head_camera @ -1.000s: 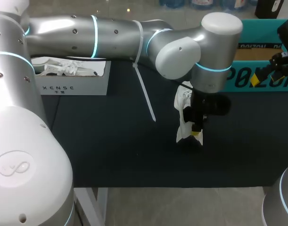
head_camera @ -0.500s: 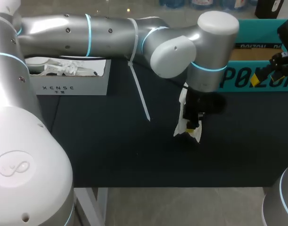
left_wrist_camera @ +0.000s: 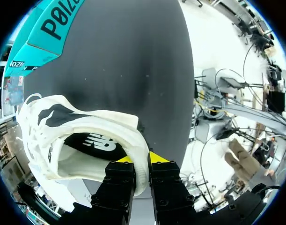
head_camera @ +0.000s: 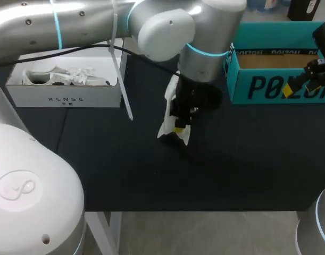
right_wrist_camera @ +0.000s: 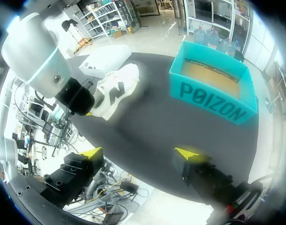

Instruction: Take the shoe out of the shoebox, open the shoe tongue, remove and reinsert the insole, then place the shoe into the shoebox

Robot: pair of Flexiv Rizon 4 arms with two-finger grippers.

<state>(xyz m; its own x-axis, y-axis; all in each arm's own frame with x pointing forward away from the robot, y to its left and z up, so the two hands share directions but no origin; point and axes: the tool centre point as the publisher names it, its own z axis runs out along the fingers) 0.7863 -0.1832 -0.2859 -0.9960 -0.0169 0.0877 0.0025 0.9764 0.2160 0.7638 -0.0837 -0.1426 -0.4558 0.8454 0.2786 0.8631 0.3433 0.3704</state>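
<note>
The left gripper [left_wrist_camera: 138, 160] pinches the heel rim of the white shoe [left_wrist_camera: 98, 120] with black patches and a black insole [left_wrist_camera: 78, 139], while the right gripper [right_wrist_camera: 140, 152] is spread.

From my station I see one table [head_camera: 125, 175], and its top is covered by a dark, nearly black cloth that reaches the front edge. Two boxes stand directly on this cloth, both along the far side. At the far left is a white box [head_camera: 82, 99] with an open top. Inside it lie some white things [head_camera: 61, 77], perhaps a shoe with paper, but I cannot tell exactly. At the far right stands the teal shoebox [head_camera: 258, 87], also open on top, with a brown inside and dark letters on its front wall. The two boxes are well apart, with bare cloth between them and in front of them.
</note>
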